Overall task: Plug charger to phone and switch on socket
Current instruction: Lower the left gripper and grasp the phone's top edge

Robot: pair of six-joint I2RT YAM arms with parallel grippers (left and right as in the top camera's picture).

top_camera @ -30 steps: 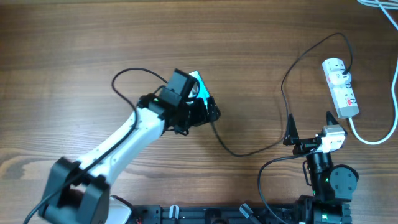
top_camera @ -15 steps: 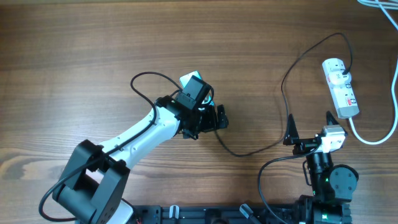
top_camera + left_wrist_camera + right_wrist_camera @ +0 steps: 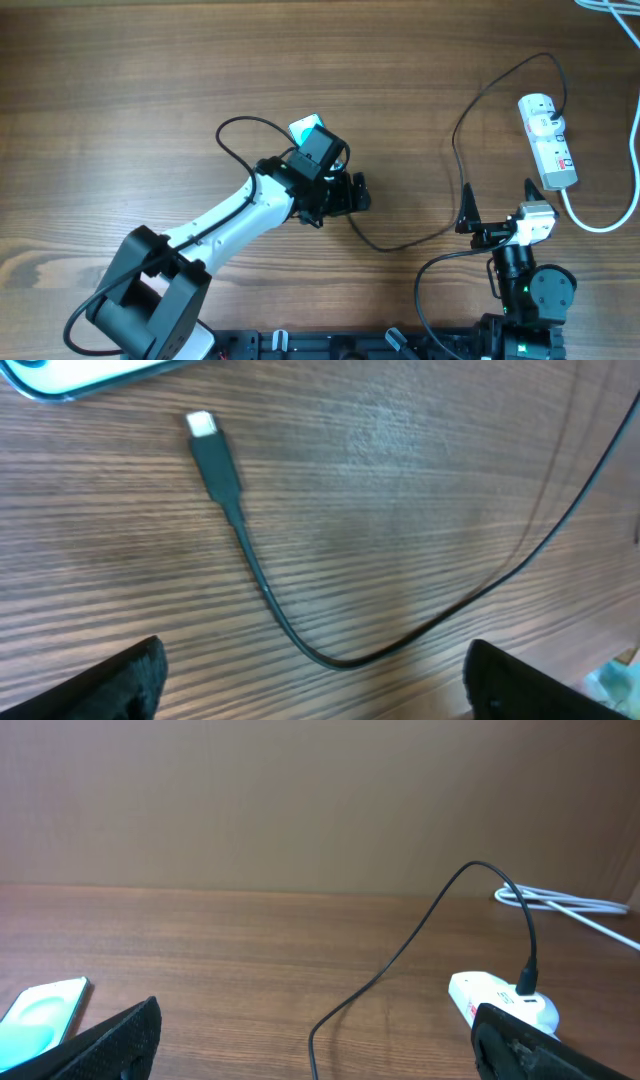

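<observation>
The phone (image 3: 303, 126) lies on the table, mostly hidden under my left wrist; only its cyan corner shows. In the left wrist view its light edge (image 3: 90, 374) is at the top left. The charger cable (image 3: 455, 150) runs from the socket (image 3: 548, 140) in a long loop to my left gripper (image 3: 357, 193). Its connector tip (image 3: 207, 448) lies loose on the wood just below the phone's edge. My left gripper (image 3: 315, 695) is open and empty above the cable. My right gripper (image 3: 498, 207) is open and empty, left of the socket (image 3: 503, 997).
The socket's thick white cord (image 3: 600, 222) curves off at the right edge of the table and also shows in the right wrist view (image 3: 570, 904). The phone (image 3: 40, 1016) appears at the far left of that view. The table is bare wood (image 3: 120, 90).
My left arm has swung to the right and slightly down, off the phone, so its gripper now hangs over the cable end. The right arm has not moved.
</observation>
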